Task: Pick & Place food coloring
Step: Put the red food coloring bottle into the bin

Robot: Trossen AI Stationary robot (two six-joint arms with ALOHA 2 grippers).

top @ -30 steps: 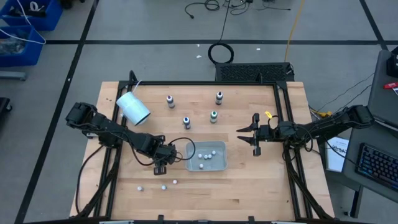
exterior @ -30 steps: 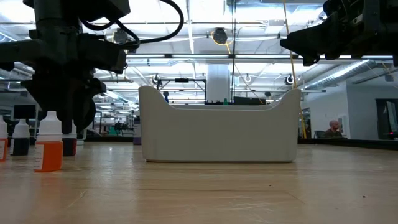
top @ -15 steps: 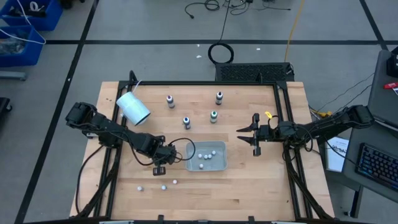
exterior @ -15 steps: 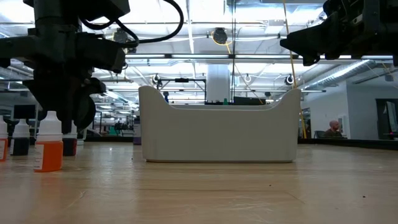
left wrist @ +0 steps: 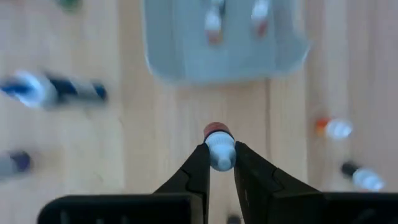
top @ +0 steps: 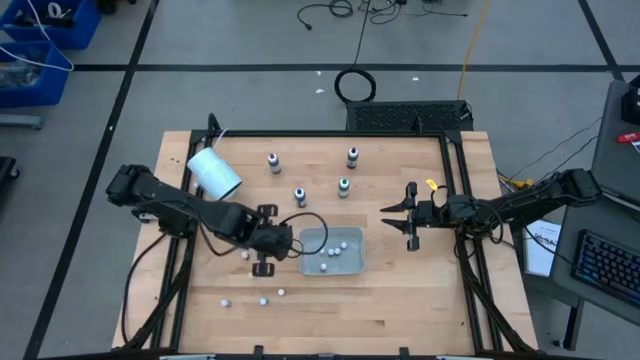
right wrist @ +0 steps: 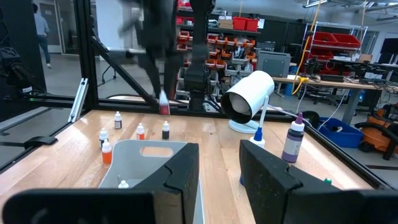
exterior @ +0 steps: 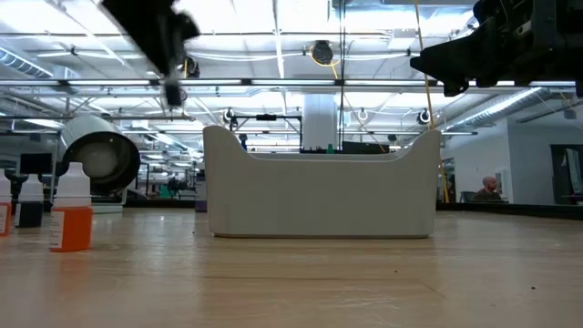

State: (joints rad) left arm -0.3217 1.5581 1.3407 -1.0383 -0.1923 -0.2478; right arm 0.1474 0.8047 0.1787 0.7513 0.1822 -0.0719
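Motion blurs most of my left wrist view, but the centre is clear enough. My left claw (left wrist: pixel 221 149) is pressed tight on a small food coloring bottle (left wrist: pixel 216 132) with a pale cap and a red body, held up off the counter (top: pixel 400 300). From above, that claw (top: pixel 266 242) sits just beside the left end of the grey tray (top: pixel 357 262), and the bottle itself is hidden under it.

In the low view the left arm is only a dark smear cut off at the top, and the tray's wall (exterior: pixel 319 196) hides whatever is inside. From above I count a handful of pale dots in the tray, and the left wrist view shows two as smeared, pale-capped shapes. I can't tell their colours.

More tiny bottles (top: pixel 263 299) stand on the counter near its front edge. One orange bottle (exterior: pixel 71 217) reads clearly at counter height.

Four larger bottles (top: pixel 300 196) stand behind the tray, and a white desk lamp stands at the far left.

My right claw (top: pixel 398 226) hangs to the right of the tray, fingers spread and pinching nothing.
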